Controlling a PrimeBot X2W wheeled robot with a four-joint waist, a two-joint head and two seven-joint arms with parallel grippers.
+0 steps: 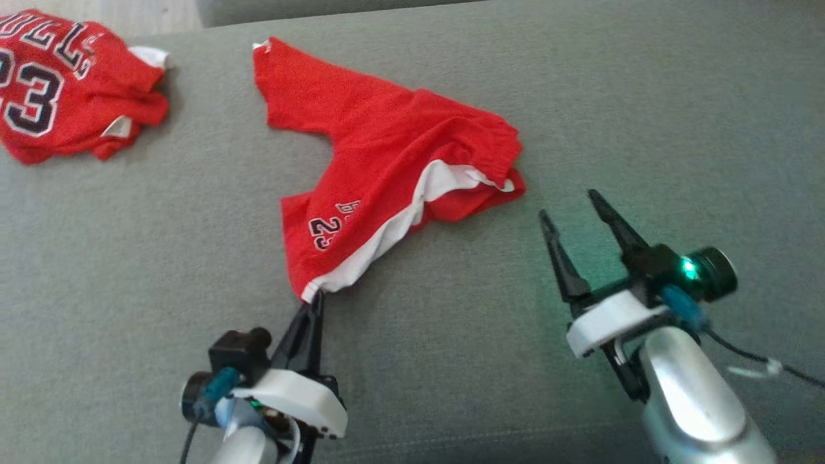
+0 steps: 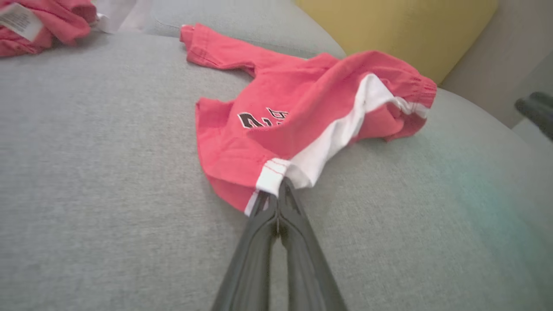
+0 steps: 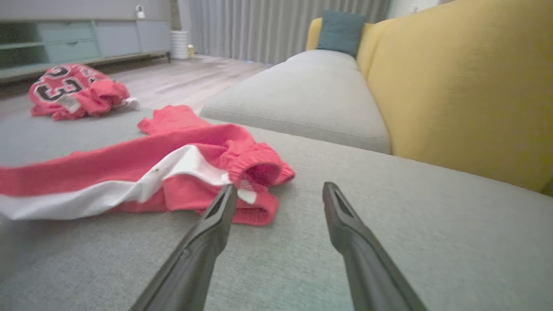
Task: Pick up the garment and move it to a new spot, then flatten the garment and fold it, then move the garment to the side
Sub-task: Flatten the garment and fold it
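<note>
Garment [image 1: 387, 142] lying crosswise, waistband [image 1: 499, 138] toward splayed right hand [image 1: 568, 205], leg hem [image 1: 335, 278] clenched in left hand [image 1: 314, 301]

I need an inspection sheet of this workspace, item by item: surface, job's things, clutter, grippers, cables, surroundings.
Surface: grey sofa cushion, lightly textured.
Job's things: red shorts with a white stripe, lying crumpled, not yet flattened.
Clutter: red jersey numbered 23, bunched at the far left.
Grippers: left gripper shut on the shorts' hem corner; right gripper open, apart from the waistband.
Cables: dark cable trailing from the right wrist.
Surroundings: yellow backrest, teal pillow, grey curtain, wooden floor.
</note>
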